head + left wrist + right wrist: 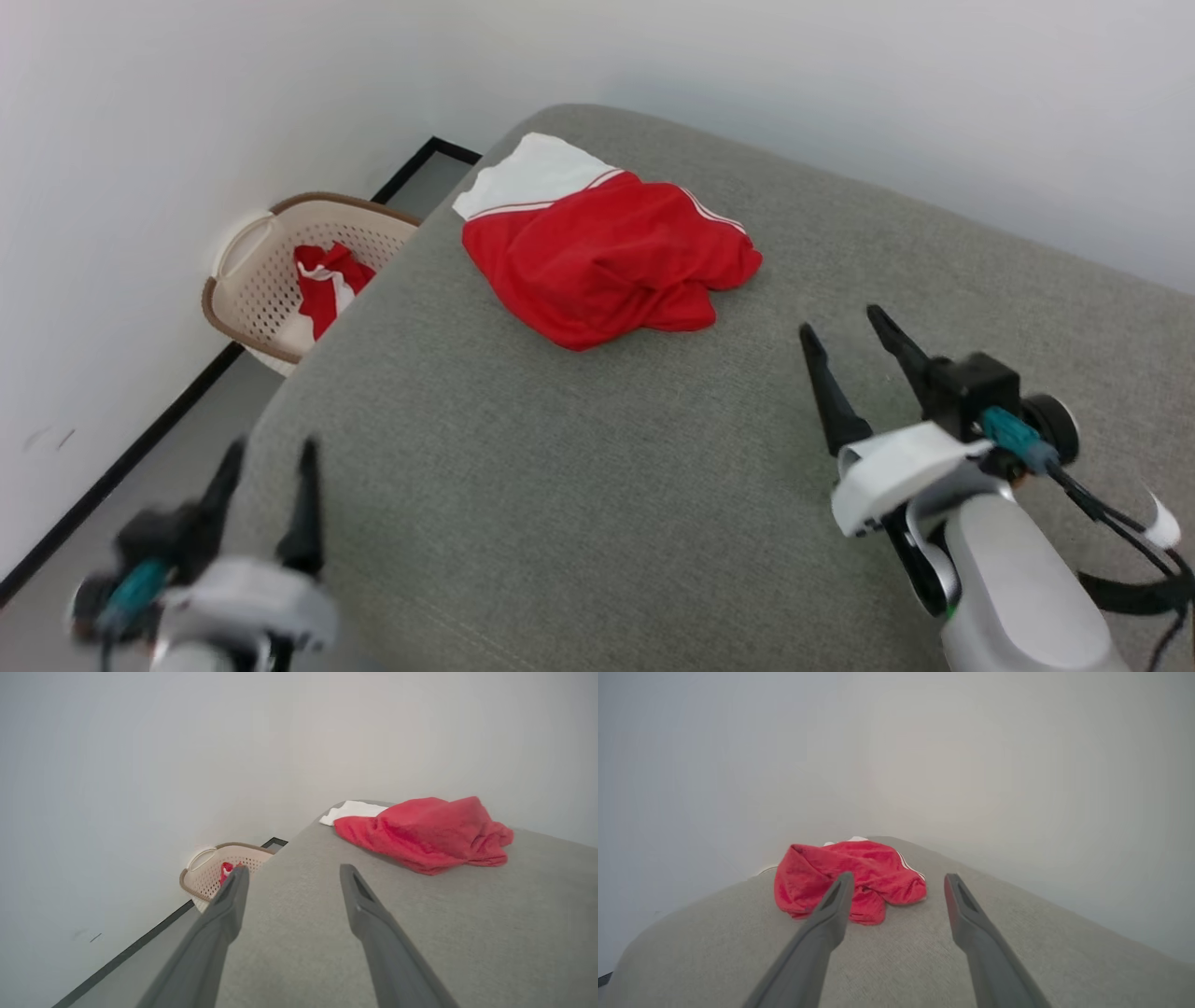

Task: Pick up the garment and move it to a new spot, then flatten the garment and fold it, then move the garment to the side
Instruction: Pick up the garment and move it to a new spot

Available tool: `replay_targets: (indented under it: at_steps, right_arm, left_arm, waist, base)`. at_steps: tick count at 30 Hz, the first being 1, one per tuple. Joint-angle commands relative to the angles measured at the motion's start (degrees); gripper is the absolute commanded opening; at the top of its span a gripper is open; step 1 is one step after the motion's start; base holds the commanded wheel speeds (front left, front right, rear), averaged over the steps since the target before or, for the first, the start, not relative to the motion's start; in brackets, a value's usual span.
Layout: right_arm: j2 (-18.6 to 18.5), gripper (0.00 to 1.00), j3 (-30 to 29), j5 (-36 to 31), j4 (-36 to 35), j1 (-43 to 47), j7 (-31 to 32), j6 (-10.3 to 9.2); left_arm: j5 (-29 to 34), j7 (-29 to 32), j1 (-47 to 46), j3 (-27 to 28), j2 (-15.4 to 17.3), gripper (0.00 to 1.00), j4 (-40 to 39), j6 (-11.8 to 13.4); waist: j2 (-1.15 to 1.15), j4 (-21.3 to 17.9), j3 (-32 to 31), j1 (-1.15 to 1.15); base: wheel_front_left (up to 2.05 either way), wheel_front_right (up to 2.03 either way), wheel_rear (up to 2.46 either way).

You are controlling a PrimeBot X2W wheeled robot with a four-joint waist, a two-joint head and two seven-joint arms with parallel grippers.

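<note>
Count: one garment (597, 271), one basket (252, 299), two pincers.
Garment: red, crumpled in a heap, a white sleeve spread at its 11 o'clock end, white stripes along a seam. In the head view it lies at 12 o'clock on the cushion (560, 467), near the far edge.
Surface: a grey fabric cushion with rounded corners, bare around the garment.
Room: a plain pale wall (140, 140) on two sides, a black skirting line at its foot, and a grey floor (140, 485) at 8 o'clock.
Basket: a cream perforated tub with a brown rim, on the floor against the wall at 9 o'clock, beside the cushion. It holds one red-and-white cloth (322, 280).
Left pincer (271, 453): at 7 o'clock, blurred, fingers spread wide, gripping nothing, well apart from the garment.
Right pincer (838, 322): at 4 o'clock, fingers spread wide, gripping nothing, near the garment but not touching it.
</note>
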Motion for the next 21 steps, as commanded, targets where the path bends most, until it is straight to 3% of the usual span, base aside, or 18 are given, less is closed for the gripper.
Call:
replay_targets:
  at_steps: [1, 7, 9, 15, 21]
  right_arm:
    - [-0.08, 1.00, -1.57, -0.70, -1.18, 1.84, -0.05, -0.08]
    - [-0.13, 1.00, 0.35, -1.69, -4.30, -0.44, -0.05, -0.08]
    - [-0.15, 1.00, 0.84, -2.11, -5.50, -1.89, -0.05, -0.08]
    - [-0.14, 1.00, 2.25, -2.30, -9.79, -3.56, -0.05, -0.08]
    - [0.06, 1.00, 5.04, -1.05, -14.66, -1.62, -0.05, -0.08]
  left_arm:
    - [-1.13, 0.02, -3.85, -4.06, 1.79, 1.00, 0.57, 0.09]
    - [-9.51, 0.03, -17.41, -14.42, 11.50, 1.00, 1.95, 0.09]
    - [-13.10, 0.02, -22.48, -18.86, 16.16, 1.00, 2.82, 0.09]
    - [-25.49, 0.36, -37.25, -36.79, 28.76, 1.00, 7.62, 0.09]
    - [-42.02, 12.36, -46.79, -55.04, 39.29, 1.00, 9.09, 0.09]
  waist:
    - [0.00, -0.55, 1.05, 0.00]
    - [0.00, -9.82, 10.05, 0.00]
    - [0.00, -13.03, 13.37, 0.00]
    - [0.00, -20.75, 20.36, 0.00]
    - [0.00, -26.78, 21.87, 0.00]
  base:
    - [0.00, 0.00, 0.00]
    - [0.00, 0.00, 0.00]
    - [0.00, 0.00, 0.00]
    - [0.00, 0.00, 0.00]
    - [0.00, 0.00, 0.00]
